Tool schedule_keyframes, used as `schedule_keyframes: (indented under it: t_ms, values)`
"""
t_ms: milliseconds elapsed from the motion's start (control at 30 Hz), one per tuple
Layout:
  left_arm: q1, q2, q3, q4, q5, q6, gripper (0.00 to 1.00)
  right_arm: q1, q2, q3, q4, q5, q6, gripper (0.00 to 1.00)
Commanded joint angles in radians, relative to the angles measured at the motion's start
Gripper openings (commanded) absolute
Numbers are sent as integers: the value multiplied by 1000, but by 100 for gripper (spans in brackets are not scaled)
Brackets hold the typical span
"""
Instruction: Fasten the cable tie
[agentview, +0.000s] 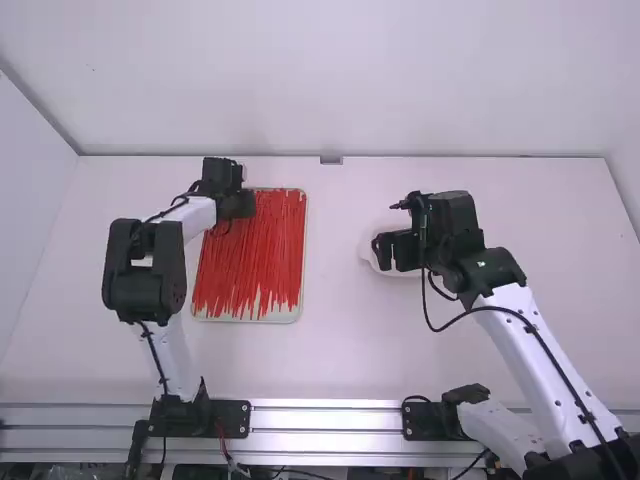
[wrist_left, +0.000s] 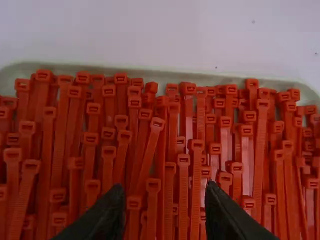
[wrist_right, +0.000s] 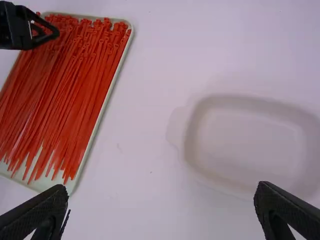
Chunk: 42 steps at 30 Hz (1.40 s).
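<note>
Red cable ties (wrist_left: 160, 155) lie just beneath the spread left jaws.

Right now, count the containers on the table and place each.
2: the tray of red cable ties under the left gripper; the white dish below the right gripper.

White table (agentview: 340, 340). Pale green tray (wrist_left: 9, 75) left of middle, long side running away from camera. Whitish dish (wrist_right: 245, 145) right of it, well apart, flat on table. Metal rail (agentview: 320, 412) along near edge.
</note>
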Motion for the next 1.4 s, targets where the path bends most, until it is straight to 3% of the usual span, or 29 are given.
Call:
schedule_keyframes:
  t_ms: [0, 433, 800, 1367]
  values:
    - [5, 36, -1, -3, 20, -5, 41, 1, 4, 28, -3, -2, 3, 99]
    - [5, 46, 2, 27, 18, -12, 33, 1, 5, 28, -22, -2, 3, 100]
    - [5, 50, 2, 68, 18, 0, 38, 1, 6, 28, -23, -1, 10, 100]
    - [5, 51, -8, 75, 38, -5, 37, 1, 6, 28, -24, 2, 6, 100]
